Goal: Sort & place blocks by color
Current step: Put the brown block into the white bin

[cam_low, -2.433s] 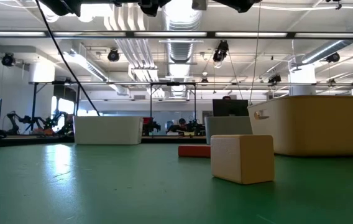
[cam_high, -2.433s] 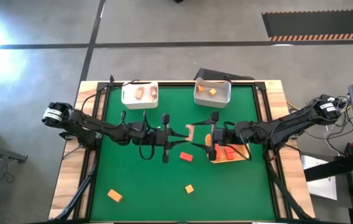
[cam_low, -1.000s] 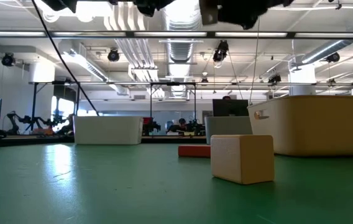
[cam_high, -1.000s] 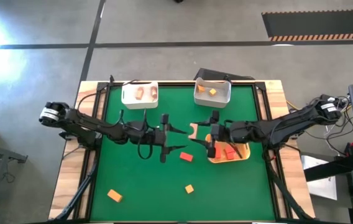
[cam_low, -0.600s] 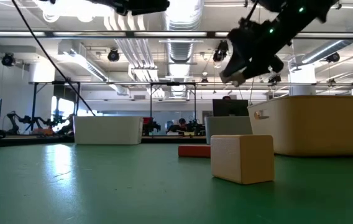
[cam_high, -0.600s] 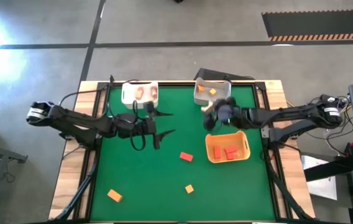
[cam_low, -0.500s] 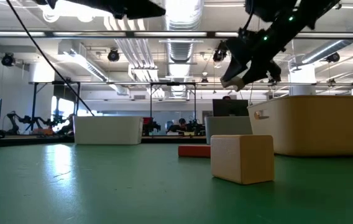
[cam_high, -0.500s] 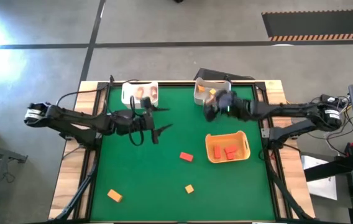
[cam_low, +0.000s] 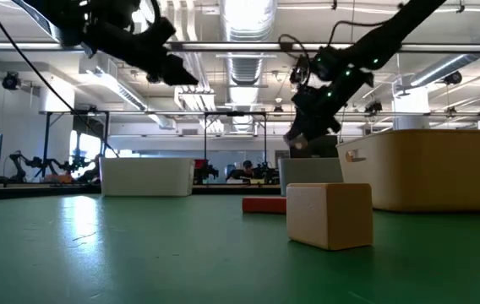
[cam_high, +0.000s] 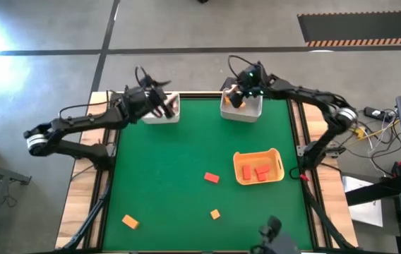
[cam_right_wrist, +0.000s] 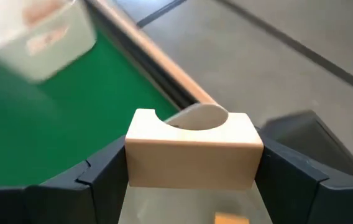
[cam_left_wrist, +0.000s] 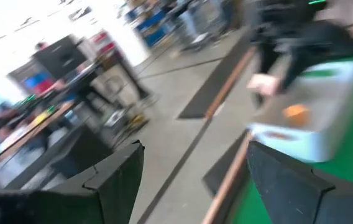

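Observation:
My right gripper (cam_high: 237, 97) hangs over the right white bin (cam_high: 250, 111) at the far edge, shut on a tan block (cam_right_wrist: 192, 149) with a curved notch. An orange block (cam_right_wrist: 231, 218) lies in that bin. My left gripper (cam_high: 160, 102) is open with nothing between its fingers (cam_left_wrist: 117, 171), above the left white bin (cam_high: 151, 113), which holds tan blocks. On the mat lie a red block (cam_high: 211, 178) and two orange blocks (cam_high: 215, 214) (cam_high: 130, 222). The orange tray (cam_high: 277, 169) holds red blocks. My right gripper pinches the tan block by its two short ends (cam_right_wrist: 133, 155) between its two fingers, which lie across the block. The notched face (cam_right_wrist: 192, 117) points away from the wrist. The block is lifted clear and level above the right white bin.
The nearest small block (cam_low: 329, 215) stands large in the low view, with the red block (cam_low: 264, 204) behind it. The mat's far left lies bare. A dark object (cam_high: 271, 229) shows at the near edge.
Both arms have swung from the table's middle toward the far edge. My right gripper carried the tan block from beside the orange tray up over the right white bin. My left gripper drew away from that block and went far-left, over the left white bin.

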You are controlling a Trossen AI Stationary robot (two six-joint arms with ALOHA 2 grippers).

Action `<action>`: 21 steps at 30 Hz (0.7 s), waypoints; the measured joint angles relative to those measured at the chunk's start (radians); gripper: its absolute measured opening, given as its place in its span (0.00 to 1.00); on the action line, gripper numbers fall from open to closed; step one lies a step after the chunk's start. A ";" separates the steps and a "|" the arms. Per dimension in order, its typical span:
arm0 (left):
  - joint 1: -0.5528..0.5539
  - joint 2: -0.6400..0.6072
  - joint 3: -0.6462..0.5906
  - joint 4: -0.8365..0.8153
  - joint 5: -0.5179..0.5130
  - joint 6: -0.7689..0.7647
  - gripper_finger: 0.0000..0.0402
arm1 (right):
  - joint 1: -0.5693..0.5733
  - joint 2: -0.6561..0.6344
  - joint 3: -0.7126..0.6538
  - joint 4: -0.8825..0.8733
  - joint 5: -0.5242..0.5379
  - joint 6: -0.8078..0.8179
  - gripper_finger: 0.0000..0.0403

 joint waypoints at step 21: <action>0.355 -0.070 0.035 -0.025 0.105 -0.723 0.67 | 0.062 0.487 0.802 -0.075 -0.368 0.027 0.69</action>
